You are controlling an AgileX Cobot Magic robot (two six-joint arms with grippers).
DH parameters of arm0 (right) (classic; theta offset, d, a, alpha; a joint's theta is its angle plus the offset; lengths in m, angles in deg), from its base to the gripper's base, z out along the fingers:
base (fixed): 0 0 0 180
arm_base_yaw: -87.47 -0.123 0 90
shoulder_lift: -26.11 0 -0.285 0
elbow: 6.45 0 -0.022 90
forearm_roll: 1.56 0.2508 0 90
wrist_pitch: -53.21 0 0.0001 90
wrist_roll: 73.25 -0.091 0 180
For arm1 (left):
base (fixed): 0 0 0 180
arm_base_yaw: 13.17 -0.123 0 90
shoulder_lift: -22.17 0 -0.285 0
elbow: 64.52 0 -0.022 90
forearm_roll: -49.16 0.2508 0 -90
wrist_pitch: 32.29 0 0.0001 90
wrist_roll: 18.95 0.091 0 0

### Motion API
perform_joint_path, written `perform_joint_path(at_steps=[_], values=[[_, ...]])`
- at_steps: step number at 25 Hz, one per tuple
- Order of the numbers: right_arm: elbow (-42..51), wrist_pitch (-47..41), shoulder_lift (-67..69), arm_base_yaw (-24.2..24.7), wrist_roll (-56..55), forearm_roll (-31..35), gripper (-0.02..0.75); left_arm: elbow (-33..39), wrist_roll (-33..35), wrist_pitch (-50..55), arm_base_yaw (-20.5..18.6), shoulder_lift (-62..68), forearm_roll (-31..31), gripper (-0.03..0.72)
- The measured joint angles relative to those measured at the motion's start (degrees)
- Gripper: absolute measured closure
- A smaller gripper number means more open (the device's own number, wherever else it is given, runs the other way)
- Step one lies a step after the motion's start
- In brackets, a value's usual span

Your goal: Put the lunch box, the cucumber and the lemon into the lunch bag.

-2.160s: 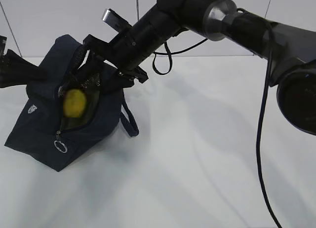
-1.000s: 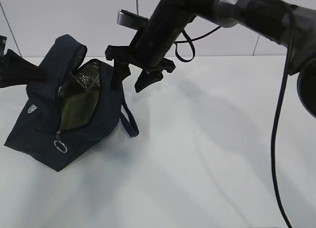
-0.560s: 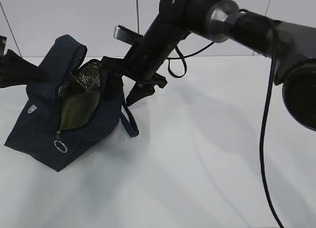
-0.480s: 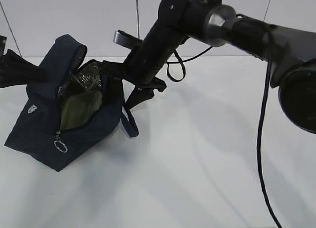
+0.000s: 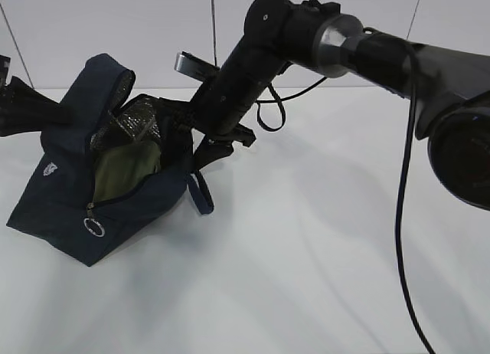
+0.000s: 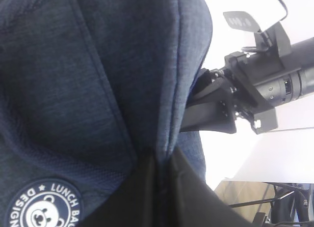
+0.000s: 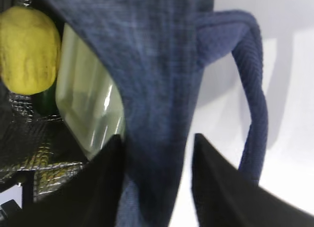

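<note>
where bag (image 5: 69,193) rests: white tabletop (image 5: 306,254).

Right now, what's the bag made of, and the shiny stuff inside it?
The bag looks like dark navy woven cloth: the left wrist view shows a fine weave and stitched seams. Its lining looks like silvery quilted foil, probably insulation, since it glints in a crinkled grid pattern. The handle seems to be ribbed padded fabric.

lemon (image 7: 27,50) beside lunch box (image 7: 91,106), inside lunch bag (image 5: 57,201)
</note>
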Motion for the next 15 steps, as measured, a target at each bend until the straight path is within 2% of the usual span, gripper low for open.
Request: perform_joint_path(at_steps=[5,9,11,13,15], values=[[0.0,0.0,0.0,0.0,0.2,1.11,0.482,0.0,0.0,0.0,0.0,0.0,0.0,0.677],[0.0,0.0,0.0,0.0,1.85,1.11,0.557,0.0,0.0,0.0,0.0,0.0,0.0,0.677],[0.0,0.0,0.0,0.0,2.46,1.11,0.609,0.0,0.0,0.0,0.0,0.0,0.0,0.677],[0.0,0.0,0.0,0.0,2.85,1.11,0.698,0.0,0.0,0.0,0.0,0.0,0.0,0.677],[0.0,0.0,0.0,0.0,3.35,1.11,0.732,0.0,0.0,0.0,0.0,0.0,0.41,0.677]])
